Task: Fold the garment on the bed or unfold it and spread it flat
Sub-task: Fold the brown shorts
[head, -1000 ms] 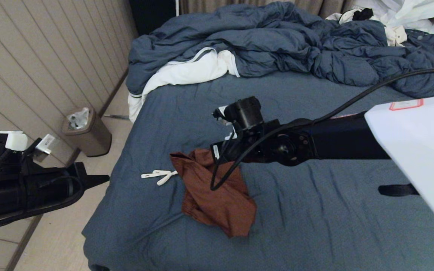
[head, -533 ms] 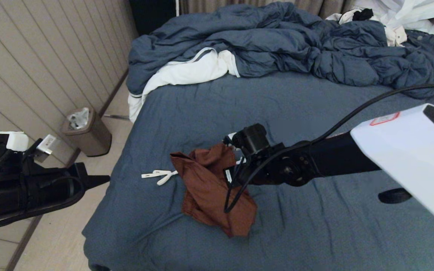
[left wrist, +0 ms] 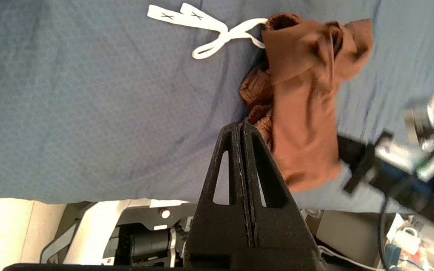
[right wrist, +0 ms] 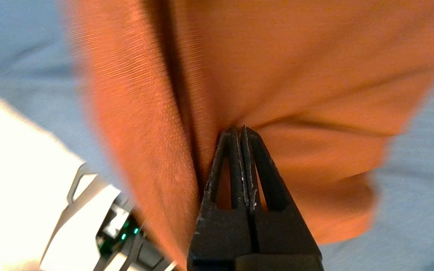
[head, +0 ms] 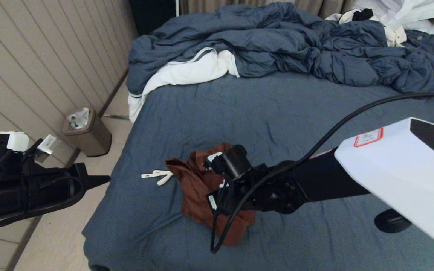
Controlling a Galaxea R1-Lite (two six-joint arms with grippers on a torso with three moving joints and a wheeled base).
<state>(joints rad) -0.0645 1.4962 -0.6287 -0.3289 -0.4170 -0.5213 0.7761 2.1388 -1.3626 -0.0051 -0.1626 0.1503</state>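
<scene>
The rust-brown shorts point(head: 196, 188) lie bunched on the dark blue bed point(head: 277, 109), near its left front corner. Their white drawstring point(head: 156, 175) trails out to the left on the sheet. My right arm point(head: 269, 188) reaches over the heap and hides its fingers in the head view. In the right wrist view my right gripper point(right wrist: 238, 128) is shut on a fold of the shorts point(right wrist: 315, 56), which fill that view. My left gripper point(head: 100, 180) hangs shut and empty beside the bed's left edge. From the left wrist, its tip point(left wrist: 241, 124) points toward the shorts point(left wrist: 303, 113) and drawstring point(left wrist: 205, 30).
A rumpled blue duvet point(head: 277, 41) fills the far end of the bed, with white clothes point(head: 187, 71) at its left and more at the far right point(head: 401, 15). A brown waste bin point(head: 85, 131) stands on the floor by the panelled wall.
My right arm has swung down and toward the near left, carrying the pinched fold over the heap. The shorts are more bunched. The left arm has not moved.
</scene>
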